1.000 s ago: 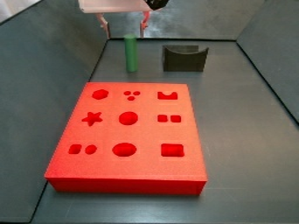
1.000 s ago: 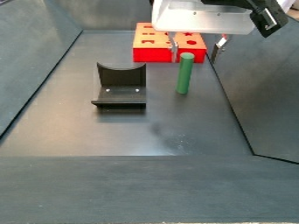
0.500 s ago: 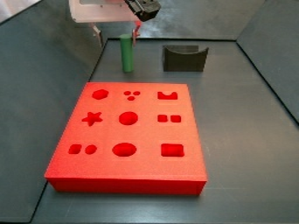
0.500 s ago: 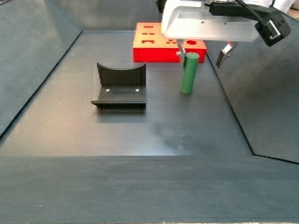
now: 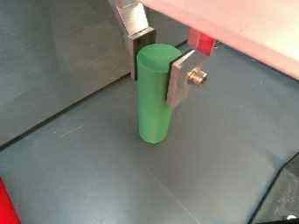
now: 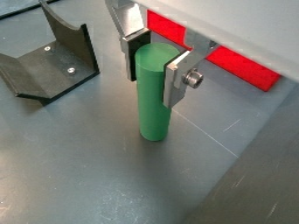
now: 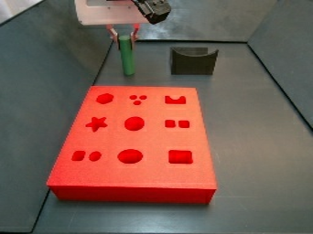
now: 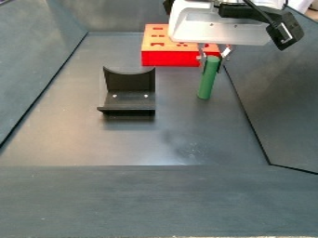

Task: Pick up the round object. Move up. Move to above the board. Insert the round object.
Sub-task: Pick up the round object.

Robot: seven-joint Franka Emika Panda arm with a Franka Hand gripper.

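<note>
Dark floor; round object (image 5: 155,98) upright, top clamped between gripper (image 5: 160,64) jaws, near board (image 7: 137,142).

Tool (image 6: 156,54) sits at the top of the green peg (image 6: 152,98), silver fingers (image 5: 181,77) on either side of it, close to the side wall. Red board (image 7: 137,137) fills the floor (image 8: 162,139) on one side of the peg; bare floor between them. Dark fixture (image 8: 126,91) stands well apart from the peg, open floor around it. Space above the board unobstructed
</note>
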